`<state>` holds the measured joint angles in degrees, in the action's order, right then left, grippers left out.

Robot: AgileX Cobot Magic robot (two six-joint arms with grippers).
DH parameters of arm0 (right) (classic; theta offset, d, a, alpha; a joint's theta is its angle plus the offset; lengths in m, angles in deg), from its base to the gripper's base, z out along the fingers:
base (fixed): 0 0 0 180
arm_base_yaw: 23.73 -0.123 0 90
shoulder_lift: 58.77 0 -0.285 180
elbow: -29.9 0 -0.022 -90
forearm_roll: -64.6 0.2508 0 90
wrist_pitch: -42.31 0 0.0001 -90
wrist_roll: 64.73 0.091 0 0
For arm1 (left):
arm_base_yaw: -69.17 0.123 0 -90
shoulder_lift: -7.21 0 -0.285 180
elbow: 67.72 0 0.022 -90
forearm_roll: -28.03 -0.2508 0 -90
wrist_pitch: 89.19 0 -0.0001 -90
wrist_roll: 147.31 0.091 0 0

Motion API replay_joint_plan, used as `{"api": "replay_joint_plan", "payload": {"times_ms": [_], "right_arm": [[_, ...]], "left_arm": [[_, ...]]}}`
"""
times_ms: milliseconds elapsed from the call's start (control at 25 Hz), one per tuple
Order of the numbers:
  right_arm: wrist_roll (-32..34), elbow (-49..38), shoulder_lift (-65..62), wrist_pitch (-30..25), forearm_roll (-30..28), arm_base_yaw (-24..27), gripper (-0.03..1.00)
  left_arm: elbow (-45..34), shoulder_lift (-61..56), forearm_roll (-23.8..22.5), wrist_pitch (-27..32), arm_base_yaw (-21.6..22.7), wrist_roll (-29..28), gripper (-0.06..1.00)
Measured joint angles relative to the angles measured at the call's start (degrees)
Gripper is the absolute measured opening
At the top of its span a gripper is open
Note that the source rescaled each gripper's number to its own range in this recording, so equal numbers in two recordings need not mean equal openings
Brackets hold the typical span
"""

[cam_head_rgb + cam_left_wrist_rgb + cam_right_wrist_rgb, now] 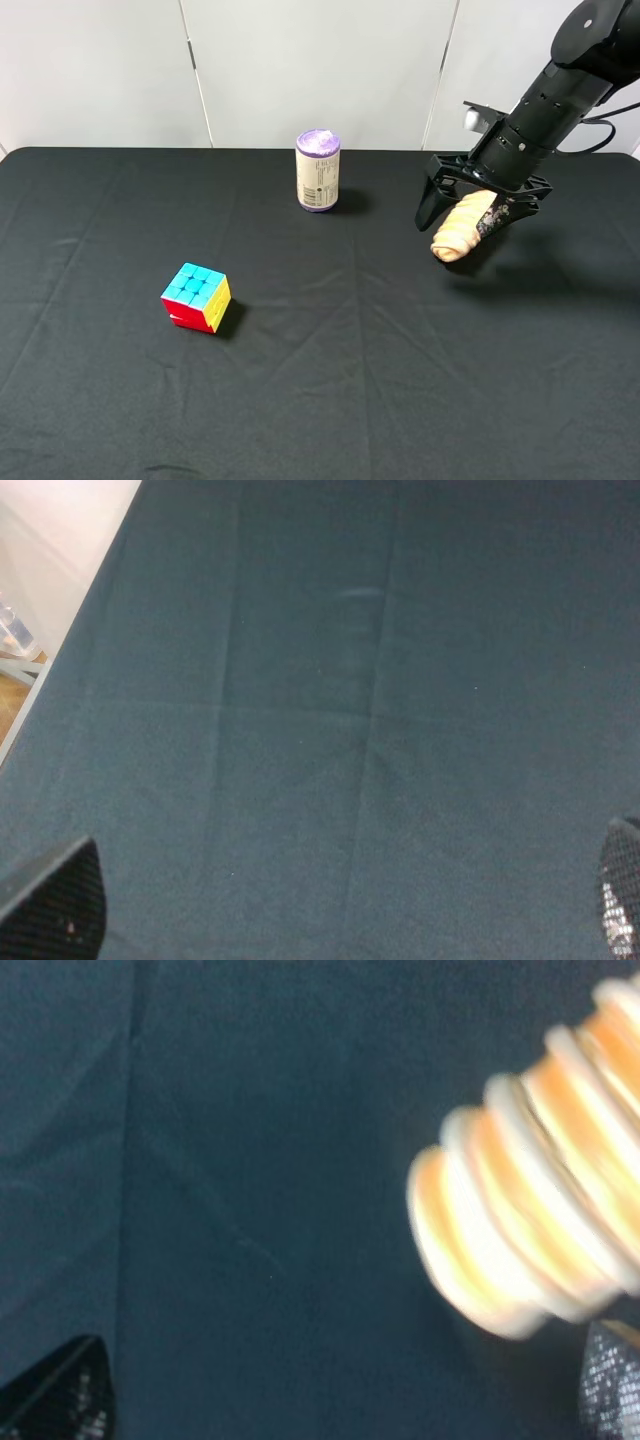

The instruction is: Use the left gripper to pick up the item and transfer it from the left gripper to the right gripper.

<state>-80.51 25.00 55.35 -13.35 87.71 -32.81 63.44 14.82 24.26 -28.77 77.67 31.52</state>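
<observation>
Right gripper (474, 212) jaws spread wide, tan ribbed oblong roll (463, 228) between them, off black cloth table (330, 380), right of purple-lidded cylindrical can (318, 170); grip unclear. Left gripper (330, 910) wide open, empty.

The item (530, 1200) is blurred in the right wrist view and cut off by the picture's edge, so its far end is not seen. Beside the item, only the tips of the right gripper's fingers (60, 1400) are shown. The label print on the purple-lidded can (318, 171) is too small to be read.
</observation>
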Motion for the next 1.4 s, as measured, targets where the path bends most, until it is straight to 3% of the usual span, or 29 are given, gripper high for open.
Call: {"api": "replay_joint_plan", "payload": {"times_ms": [560, 920, 1400], "right_arm": [[0.0, 0.1, -1.1, -7.5, -0.3, 0.0, 1.00], [0.0, 0.2, -12.9, -8.3, -1.0, 0.0, 1.00], [4.7, -1.2, -29.8, -10.0, -7.5, 0.0, 1.00]], "left_arm": [[0.0, 0.0, 0.0, 0.0, 0.0, 0.0, 0.98], [0.0, 0.0, 0.0, 0.0, 0.0, 0.0, 0.98], [0.0, 0.0, 0.0, 0.0, 0.0, 0.0, 0.98]]}}
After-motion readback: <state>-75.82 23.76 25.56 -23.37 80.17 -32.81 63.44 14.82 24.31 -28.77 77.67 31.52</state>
